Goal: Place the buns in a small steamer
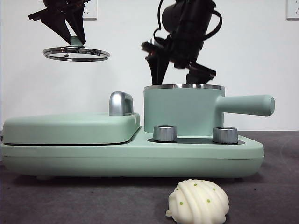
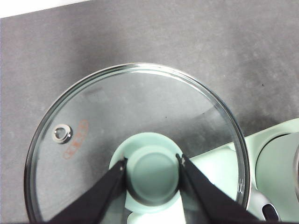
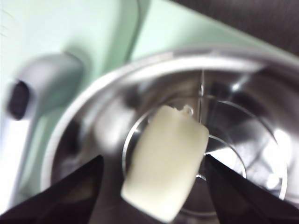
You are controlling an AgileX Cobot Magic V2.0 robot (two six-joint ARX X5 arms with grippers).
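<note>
Risk: ridged green-specked shell bun [image 1: 198,202] forgotten on table | right gripper [image 3: 152,186] spread above smooth cream bun [image 3: 164,162] inside mint-green steel-rimmed steamer [image 1: 183,112] | left gripper [image 2: 153,173] clamped on glass lid's green knob [image 2: 152,172]; lid may slip.

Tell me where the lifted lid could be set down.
Bare dark tabletop in front of the green base, beside the shell-shaped bun. The flat griddle cover top is free too. The steamer is crowded: the right gripper reaches into it.

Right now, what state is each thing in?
glass lid: off the pot, held up in the air by its knob
left pincer: shut on the lid's knob
small steamer: uncovered, on its base
smooth bun: inside the steamer, released
right pincer: open, fingertips just inside the steamer
shell-shaped bun: on the table, not yet loaded
griddle cover: closed
</note>
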